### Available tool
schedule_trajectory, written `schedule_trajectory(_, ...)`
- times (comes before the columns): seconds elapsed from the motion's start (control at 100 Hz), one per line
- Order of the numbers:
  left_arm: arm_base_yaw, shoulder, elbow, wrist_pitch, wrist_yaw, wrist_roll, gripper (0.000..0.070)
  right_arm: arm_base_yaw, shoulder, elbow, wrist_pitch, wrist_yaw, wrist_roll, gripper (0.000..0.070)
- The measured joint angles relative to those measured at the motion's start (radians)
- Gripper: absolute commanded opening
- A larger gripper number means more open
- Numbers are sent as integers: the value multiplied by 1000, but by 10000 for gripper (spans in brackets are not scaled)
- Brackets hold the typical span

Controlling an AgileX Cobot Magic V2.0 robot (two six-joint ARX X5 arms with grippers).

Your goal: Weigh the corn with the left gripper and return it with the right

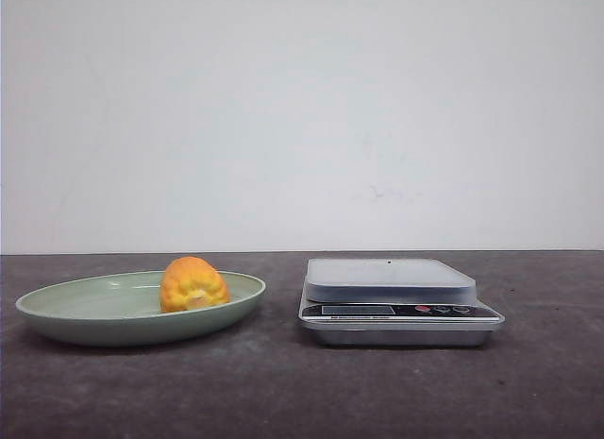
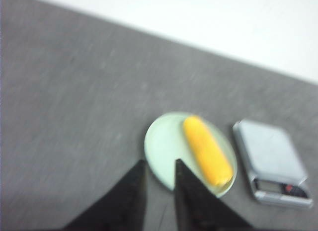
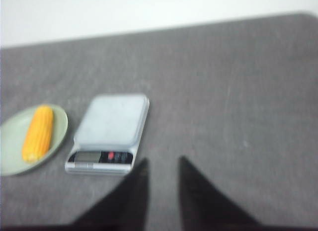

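The orange-yellow corn lies on a pale green plate at the left of the table. It also shows in the left wrist view and the right wrist view. A silver kitchen scale stands to the right of the plate, its platform bare. My left gripper is open and empty, high above the table, short of the plate. My right gripper is open and empty, high above the table, near the scale. Neither gripper shows in the front view.
The table top is dark grey. A white wall stands behind it. Nothing else is on the table besides the plate and the scale.
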Motion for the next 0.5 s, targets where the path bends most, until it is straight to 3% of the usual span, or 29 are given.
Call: schedule_trajectory(0.5, 0, 0, 0, 16, 2, 0, 15, 0, -1, -3, 33, -1, 0, 12)
